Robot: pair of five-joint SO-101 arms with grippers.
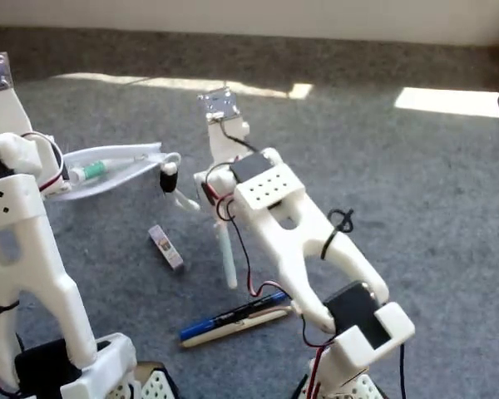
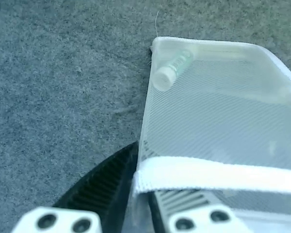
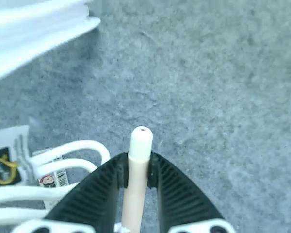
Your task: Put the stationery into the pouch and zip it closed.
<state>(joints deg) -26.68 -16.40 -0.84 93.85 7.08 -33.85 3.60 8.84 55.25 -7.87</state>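
My left gripper [image 2: 141,167] is shut on the white zip band of a translucent mesh pouch [image 2: 218,121], which it holds up off the carpet. A green-and-white tube [image 2: 172,70] lies inside the pouch [image 1: 108,173]. My right gripper [image 3: 138,167] is shut on a cream pen [image 3: 139,145], whose tip points down at the carpet. In the high view this pen [image 1: 226,253] hangs under the right gripper [image 1: 219,218], just right of the pouch's open end. A blue pen [image 1: 233,317] and a small eraser [image 1: 165,247] lie on the carpet.
Grey carpet [image 1: 416,208] covers the floor, with open room to the right. The eraser's label [image 3: 7,162] and white cable loops [image 3: 63,155] sit close to the right gripper. A black cable [image 1: 339,223] hangs off the right arm.
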